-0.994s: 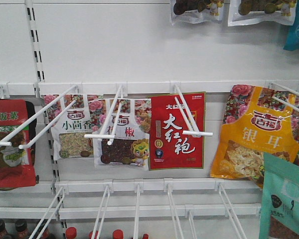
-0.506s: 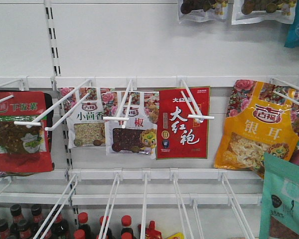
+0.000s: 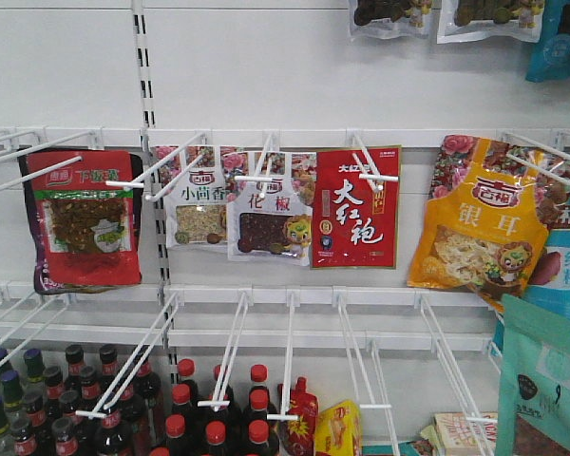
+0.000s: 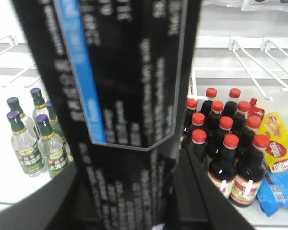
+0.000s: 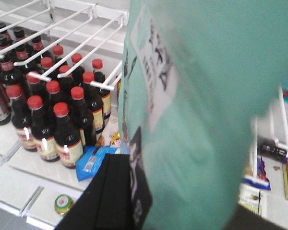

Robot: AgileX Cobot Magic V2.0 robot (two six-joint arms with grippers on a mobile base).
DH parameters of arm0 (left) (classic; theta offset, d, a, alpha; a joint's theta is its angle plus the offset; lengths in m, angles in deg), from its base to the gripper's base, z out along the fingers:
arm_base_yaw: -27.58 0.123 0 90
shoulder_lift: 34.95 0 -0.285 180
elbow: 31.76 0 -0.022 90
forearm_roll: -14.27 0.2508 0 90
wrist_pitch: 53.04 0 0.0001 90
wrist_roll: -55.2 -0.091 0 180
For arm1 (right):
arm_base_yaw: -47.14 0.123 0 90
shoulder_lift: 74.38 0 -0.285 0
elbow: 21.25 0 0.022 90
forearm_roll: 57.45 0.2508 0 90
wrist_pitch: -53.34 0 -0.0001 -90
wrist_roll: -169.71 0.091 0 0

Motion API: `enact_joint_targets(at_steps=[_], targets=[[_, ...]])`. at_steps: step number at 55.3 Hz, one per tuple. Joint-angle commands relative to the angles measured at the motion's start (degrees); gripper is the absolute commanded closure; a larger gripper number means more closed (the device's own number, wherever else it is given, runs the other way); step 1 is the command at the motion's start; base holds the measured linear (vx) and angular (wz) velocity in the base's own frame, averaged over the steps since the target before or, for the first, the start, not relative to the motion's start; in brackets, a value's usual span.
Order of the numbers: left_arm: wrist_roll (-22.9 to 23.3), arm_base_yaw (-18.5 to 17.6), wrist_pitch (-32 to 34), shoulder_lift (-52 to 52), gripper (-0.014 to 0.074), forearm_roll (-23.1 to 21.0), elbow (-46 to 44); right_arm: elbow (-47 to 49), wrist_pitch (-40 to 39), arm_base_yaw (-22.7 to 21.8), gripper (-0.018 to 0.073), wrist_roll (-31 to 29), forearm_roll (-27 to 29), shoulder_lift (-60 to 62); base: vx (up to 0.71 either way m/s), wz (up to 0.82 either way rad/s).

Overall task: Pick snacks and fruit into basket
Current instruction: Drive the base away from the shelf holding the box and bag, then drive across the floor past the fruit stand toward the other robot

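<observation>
A mint-green snack pouch (image 5: 206,96) with a black label fills the right wrist view, and my right gripper (image 5: 182,191) is shut on its lower part. One black finger (image 5: 110,196) lies against its left face. In the front view the same pouch (image 3: 546,380) hangs at the lower right corner. My left gripper (image 4: 125,201) is shut on a black perforated wall with a blue band, the basket (image 4: 125,96). It stands upright between the two fingers and blocks most of that view. Other snack pouches (image 3: 356,209) hang on shelf hooks. No fruit is in view.
White wire hooks (image 3: 237,351) jut out from the shelf wall in two rows. Dark sauce bottles with red caps (image 3: 104,408) crowd the lower shelf (image 5: 33,167), with clear purple-capped bottles (image 4: 29,139) at their left. Yellow and blue packets (image 4: 278,148) lie to their right.
The front view has drawn back and swung left: the hanging pouches slid right and shrank, and the bottle shelf came into view. The mint-green pouch stays at the lower right.
</observation>
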Motion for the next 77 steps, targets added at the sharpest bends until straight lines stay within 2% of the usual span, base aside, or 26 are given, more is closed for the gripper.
enact_joint_targets(at_steps=[1, 51, 77], targets=[[-0.02, -0.04, 5.15, -0.32, 0.0595, 0.85, -2.09, 1.82, -4.87, 0.1, 0.0568, -0.05, -0.47, 0.29, -0.26, 0.03], [-0.02, -0.04, 5.15, -0.32, 0.0595, 0.85, -2.09, 1.82, -4.87, 0.1, 0.0568, -0.05, -0.47, 0.29, -0.3, -0.08], [-0.02, -0.04, 5.15, -0.32, 0.0595, 0.85, -2.09, 1.82, -4.81, 0.1, 0.0568, -0.05, -0.47, 0.29, -0.23, -0.43]])
